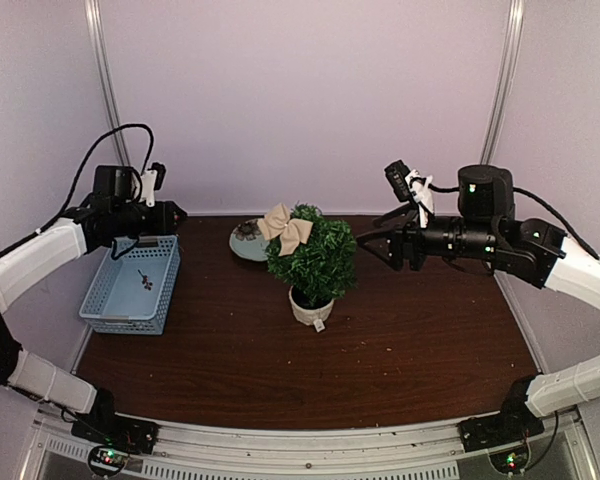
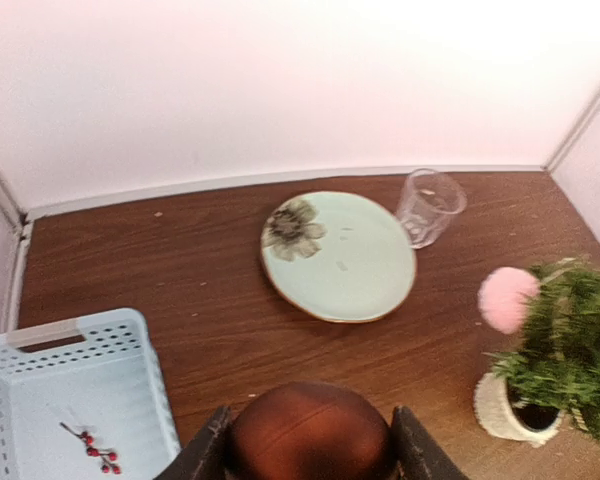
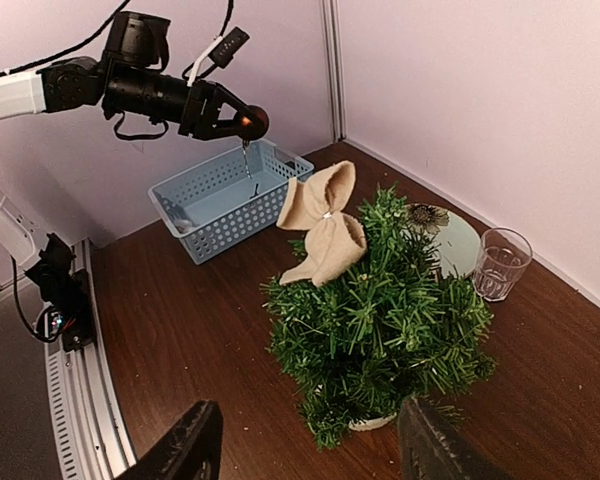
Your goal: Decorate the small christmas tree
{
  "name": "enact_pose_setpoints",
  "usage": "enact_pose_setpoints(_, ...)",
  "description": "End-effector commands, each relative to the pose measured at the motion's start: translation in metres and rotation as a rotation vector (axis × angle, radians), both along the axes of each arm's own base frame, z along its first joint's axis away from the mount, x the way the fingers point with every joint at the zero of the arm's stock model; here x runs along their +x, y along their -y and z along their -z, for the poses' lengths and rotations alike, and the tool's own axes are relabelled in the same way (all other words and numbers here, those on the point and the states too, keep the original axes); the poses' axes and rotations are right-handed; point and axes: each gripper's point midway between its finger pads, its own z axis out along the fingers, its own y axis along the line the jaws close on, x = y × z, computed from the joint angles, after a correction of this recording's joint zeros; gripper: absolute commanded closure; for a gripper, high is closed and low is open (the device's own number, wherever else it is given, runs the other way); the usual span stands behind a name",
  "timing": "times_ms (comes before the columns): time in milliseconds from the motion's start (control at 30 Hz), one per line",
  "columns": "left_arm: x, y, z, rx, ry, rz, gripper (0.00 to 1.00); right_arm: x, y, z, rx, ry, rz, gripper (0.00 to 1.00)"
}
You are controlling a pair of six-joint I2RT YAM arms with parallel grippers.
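Basket (image 1: 130,290): blue, below the left jaws and to their left; a red berry sprig (image 2: 92,450) lies inside.
Left gripper (image 1: 176,213): jaws clamped on a brown-red ball (image 2: 308,425).
Plate (image 2: 340,255): pale green, ahead of the left jaws; glass cup (image 2: 428,205) just beside its rim.
Small christmas tree (image 3: 380,320): upright in a white pot, just ahead of the right jaws; beige bow (image 3: 325,225) near its top, pink pompom (image 2: 507,298) on its side.
Right gripper (image 3: 310,450): jaws apart, nothing between them.

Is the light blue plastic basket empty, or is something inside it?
Not empty. The light blue plastic basket holds one small sprig of red berries, lying on its floor.
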Motion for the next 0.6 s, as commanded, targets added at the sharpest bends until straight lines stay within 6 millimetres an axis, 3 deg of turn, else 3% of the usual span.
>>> enact_pose_setpoints(0, -0.036, 0.053, -0.053, -0.160, 0.140, 0.182, 0.61, -0.002, -0.003, -0.001, 0.046, -0.006, -0.019, 0.40)
enact_pose_setpoints(200, -0.087, 0.102, -0.075, -0.247, 0.208, 0.279, 0.64, -0.007, -0.010, 0.007, 0.066, -0.038, -0.045, 0.51)
enact_pose_setpoints(433, -0.137, 0.164, -0.068, -0.302, 0.231, 0.389, 0.66, -0.014, -0.016, 0.016, 0.063, -0.055, -0.057, 0.58)
enact_pose_setpoints(567, -0.156, 0.193, -0.062, -0.306, 0.265, 0.395, 0.68, -0.019, -0.020, 0.027, 0.046, -0.073, -0.063, 0.62)
